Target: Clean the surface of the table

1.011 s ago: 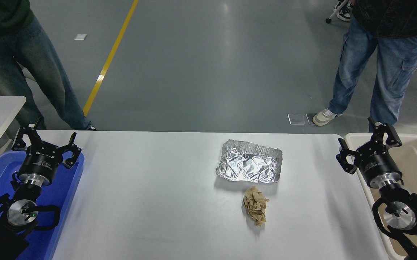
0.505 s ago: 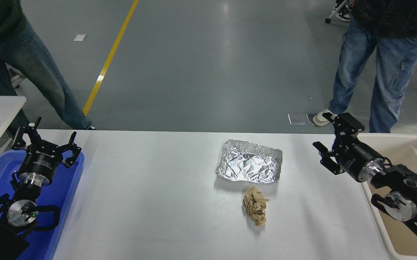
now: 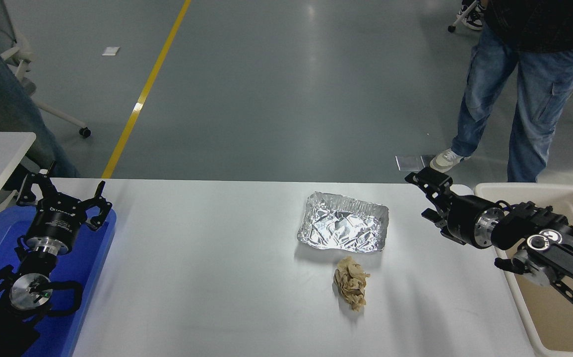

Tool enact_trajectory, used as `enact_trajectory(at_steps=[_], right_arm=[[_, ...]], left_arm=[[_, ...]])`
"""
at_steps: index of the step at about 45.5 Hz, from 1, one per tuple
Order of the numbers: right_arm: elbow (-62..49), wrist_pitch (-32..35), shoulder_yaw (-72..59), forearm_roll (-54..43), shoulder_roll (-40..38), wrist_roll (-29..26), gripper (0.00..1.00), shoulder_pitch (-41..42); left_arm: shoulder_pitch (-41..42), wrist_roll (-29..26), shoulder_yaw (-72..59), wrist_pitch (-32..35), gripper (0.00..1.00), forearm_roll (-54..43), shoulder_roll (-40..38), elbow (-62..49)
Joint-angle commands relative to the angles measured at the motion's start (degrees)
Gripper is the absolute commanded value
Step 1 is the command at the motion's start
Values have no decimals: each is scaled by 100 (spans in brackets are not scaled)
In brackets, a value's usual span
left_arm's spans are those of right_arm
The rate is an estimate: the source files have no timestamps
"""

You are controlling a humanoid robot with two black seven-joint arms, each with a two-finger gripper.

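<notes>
Right gripper (image 3: pixel 427 196): black, reaching in from the beige bin (image 3: pixel 564 198) and now hanging above the far right part of the table surface (image 3: pixel 207 267), to the right of the foil tray (image 3: pixel 343 227). A second ago it was standing over the bin, pointing away from the camera; since then the arm has been swinging leftward and laying itself over, so the wrist is now pointing toward the foil tray. Its fingers are standing apart and holding nothing, though their exact spread is hard to read from this angle.

Left gripper (image 3: pixel 63 198): parked over the blue tray (image 3: pixel 95 258), far left of the foil tray, fingers spread, empty.

Foil tray: crumpled silver, sitting on the far half of the table surface, right of centre.

Crumpled brown paper (image 3: pixel 350 283): lying just in front of the foil tray, close to it but probably not touching.

Table surface: white, spanning most of the view, carrying only these two items of litter.

People: one standing beyond the far right corner, another partly visible at the far left edge.

Judgement: the right arm appears to be starting its approach to the litter; clearing is not yet underway, and both items remain to be removed.
</notes>
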Motion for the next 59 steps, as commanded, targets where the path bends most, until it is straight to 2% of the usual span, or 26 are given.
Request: enact_trajectory(at_steps=[1, 5, 11, 21, 34, 38, 43, 59], right_arm=[[-286, -6, -848, -784, 430, -213, 100, 333], [-391, 3, -1357, -907, 395, -195, 100, 596], [-848, 11, -2342, -951, 421, -178, 100, 1493], [-1279, 29, -2800, -890, 702, -161, 100, 1924], [-1472, 12, -3212, -969, 1141, -178, 100, 2003], [-1753, -234, -3538, -978, 1404, -187, 99, 2012], [-2166, -937, -3889, -943, 1853, -195, 98, 2012], [-2790, -1052, -4101, -899, 2258, -195, 98, 1995]], left_arm=[[1, 0, -1, 0, 100, 0, 0, 3], [1, 0, -1, 0, 100, 0, 0, 3], [1, 0, -1, 0, 100, 0, 0, 3], [1, 0, 8, 0, 100, 0, 0, 3], [1, 0, -1, 0, 100, 0, 0, -6], [1, 0, -1, 0, 100, 0, 0, 3], [1, 0, -1, 0, 100, 0, 0, 3], [1, 0, -1, 0, 100, 0, 0, 3]])
